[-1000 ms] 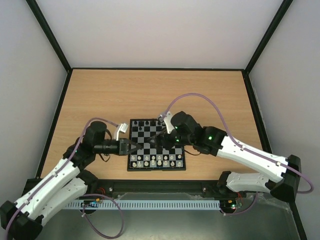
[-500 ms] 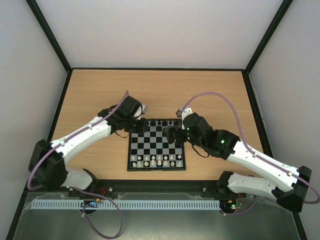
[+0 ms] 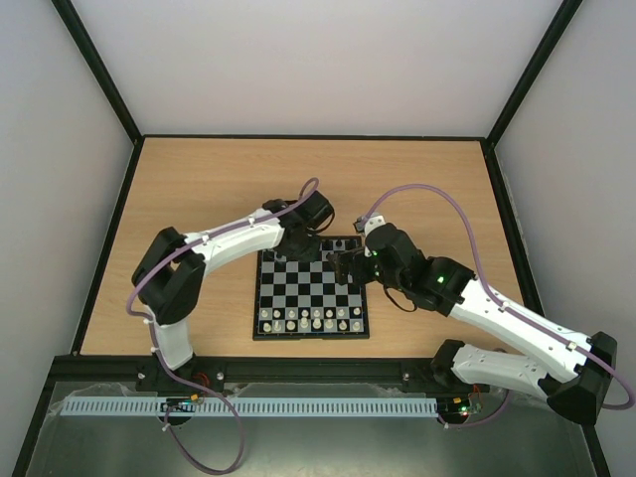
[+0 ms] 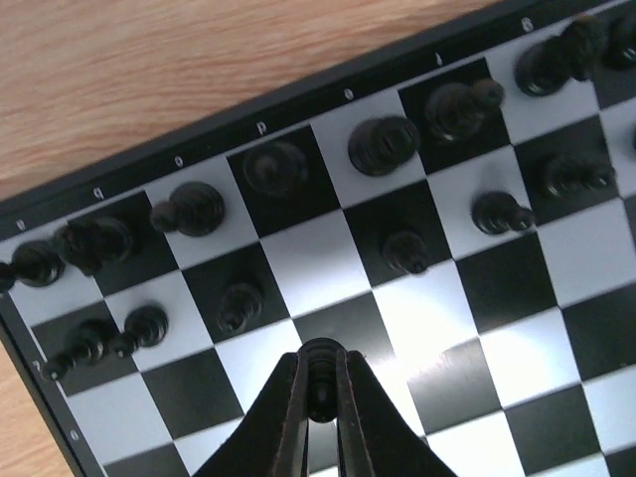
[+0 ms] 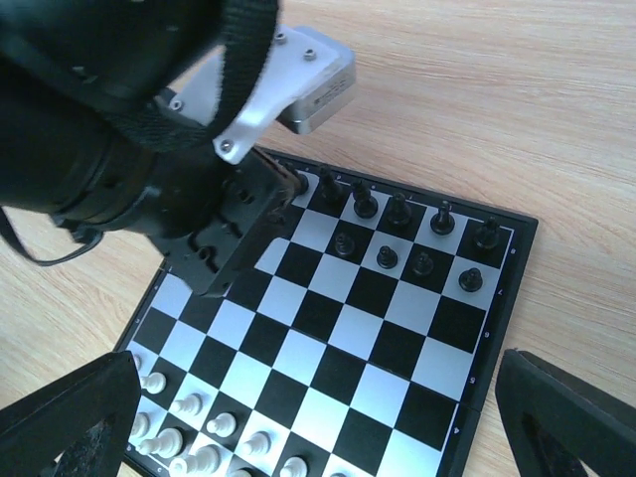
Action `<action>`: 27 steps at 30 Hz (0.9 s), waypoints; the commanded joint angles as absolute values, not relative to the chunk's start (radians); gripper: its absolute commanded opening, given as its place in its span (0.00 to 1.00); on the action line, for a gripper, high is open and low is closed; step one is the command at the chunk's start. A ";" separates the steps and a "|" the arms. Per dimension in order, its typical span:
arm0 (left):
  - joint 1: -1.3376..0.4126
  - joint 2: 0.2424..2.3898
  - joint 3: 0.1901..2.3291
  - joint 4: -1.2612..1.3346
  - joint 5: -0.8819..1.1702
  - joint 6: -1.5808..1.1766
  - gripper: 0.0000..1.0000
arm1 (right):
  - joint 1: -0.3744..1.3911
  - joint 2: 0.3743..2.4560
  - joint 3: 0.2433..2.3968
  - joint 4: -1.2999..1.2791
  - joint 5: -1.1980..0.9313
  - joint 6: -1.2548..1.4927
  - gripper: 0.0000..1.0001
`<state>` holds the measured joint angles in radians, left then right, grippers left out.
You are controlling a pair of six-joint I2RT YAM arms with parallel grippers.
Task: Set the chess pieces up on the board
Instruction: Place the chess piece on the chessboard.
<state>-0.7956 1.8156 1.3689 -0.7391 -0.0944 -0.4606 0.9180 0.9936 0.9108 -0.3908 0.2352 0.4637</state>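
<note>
Your left gripper (image 4: 320,390): clenched on one black piece (image 4: 320,360) above the far-left squares of the board (image 3: 312,289). Your right gripper (image 5: 318,417): fingers spread wide, empty, over the board's right side. Other chess pieces (image 4: 383,145): far two rows.

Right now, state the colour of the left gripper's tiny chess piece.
Black chess piece; left wrist view.

A: Where's the board (image 3: 311,288)?
B: Mid table (image 3: 199,179), closer to the near edge.
A: And what's on it?
B: The chess pieces (image 5: 387,257) on the 2 far rows, the opposing set (image 3: 316,318) on the 2 near rows.
A: Arms?
B: The left gripper (image 4: 320,383) is over the far-left part, w/ one chess piece (image 4: 320,360) btwn its tips, just nearer than the 2nd row. The right gripper (image 3: 345,268) is above the board's right side, toward the far end.
</note>
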 commanded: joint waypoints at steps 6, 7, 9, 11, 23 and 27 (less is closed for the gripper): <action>-0.788 1.875 1.411 -0.729 -0.183 -0.444 0.02 | 0.908 0.979 0.900 -0.396 0.208 0.460 0.98; -0.788 1.872 1.399 -0.712 -0.181 -0.448 0.02 | 0.908 0.979 0.900 -0.396 0.206 0.460 0.99; -0.788 1.862 1.370 -0.669 -0.169 -0.453 0.02 | 0.908 0.979 0.899 -0.396 0.204 0.460 0.99; -0.790 1.850 1.344 -0.630 -0.160 -0.459 0.02 | 0.907 0.982 0.900 -0.396 0.203 0.459 0.99; -0.788 1.835 1.276 -0.558 -0.162 -0.474 0.02 | 0.908 0.994 0.900 -0.394 0.192 0.456 0.99; -0.788 1.845 1.274 -0.550 -0.155 -0.472 0.02 | 0.907 0.998 0.900 -0.394 0.190 0.456 0.99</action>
